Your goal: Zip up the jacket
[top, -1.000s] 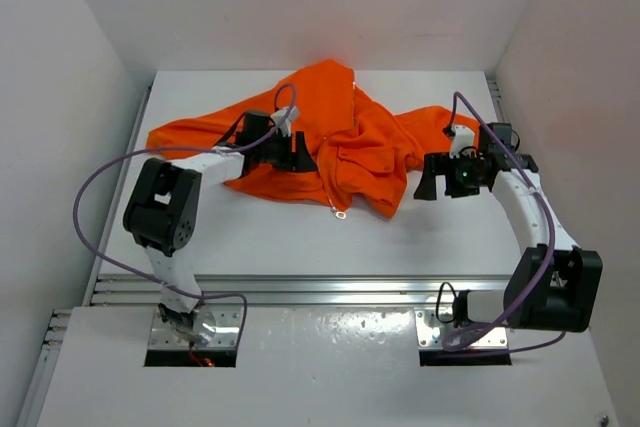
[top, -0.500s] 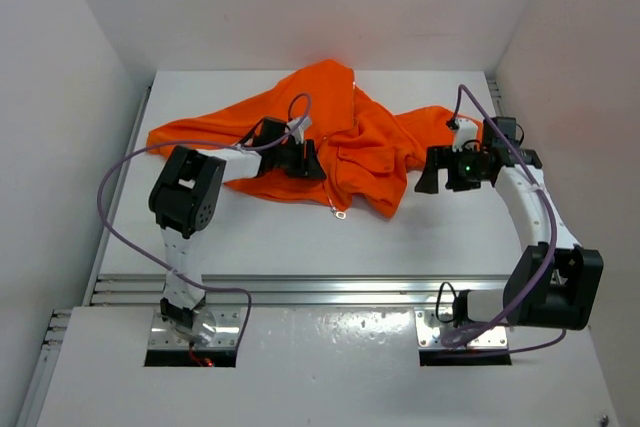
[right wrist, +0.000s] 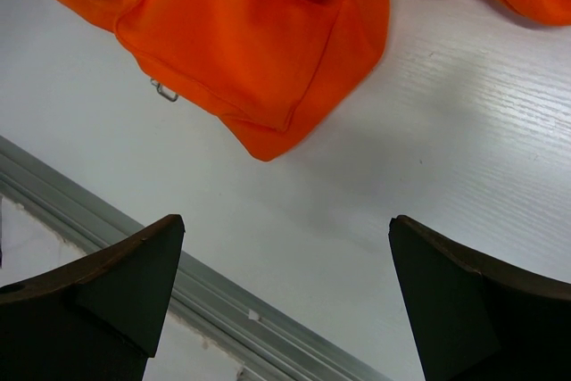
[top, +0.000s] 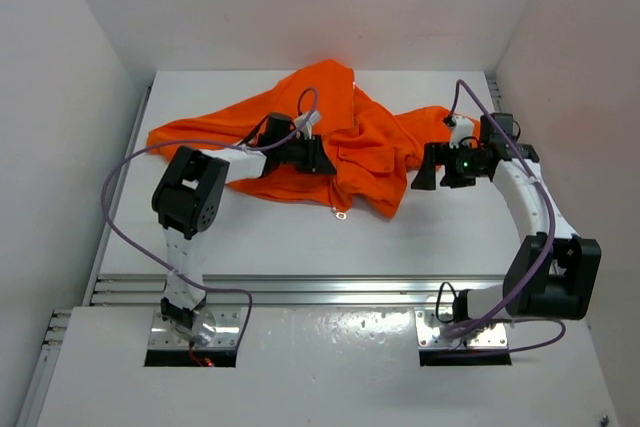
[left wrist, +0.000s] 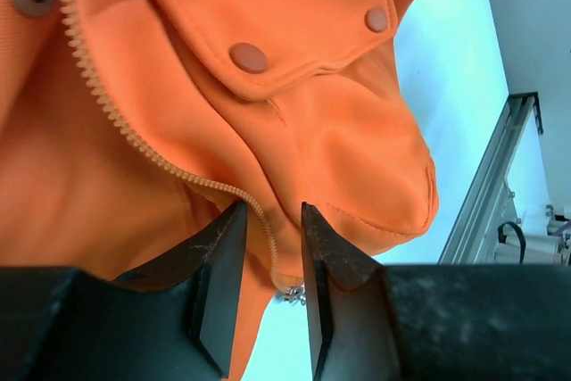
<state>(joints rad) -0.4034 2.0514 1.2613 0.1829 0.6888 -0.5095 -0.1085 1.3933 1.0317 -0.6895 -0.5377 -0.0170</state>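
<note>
The bright orange jacket (top: 350,137) lies crumpled across the back of the table. Its pale zipper (left wrist: 134,136) runs down to a metal pull (left wrist: 293,292), which also shows at the jacket's near hem in the top view (top: 340,213) and in the right wrist view (right wrist: 163,90). My left gripper (top: 318,159) is over the jacket's front. In the left wrist view (left wrist: 272,220) its jaws stand narrowly apart, with the zipper's lower end between them and no pinch showing. My right gripper (top: 428,167) is wide open and empty over bare table beside the jacket's right hem (right wrist: 268,144).
A flap pocket with snap buttons (left wrist: 250,57) lies just beyond the left fingers. An aluminium rail (top: 330,289) runs along the table's near edge and shows in the right wrist view (right wrist: 80,207). White walls enclose the table on three sides.
My left gripper has moved right along the jacket toward its front zipper, and the arm's elbow shifted right. My right gripper has moved slightly up and left, still open.
</note>
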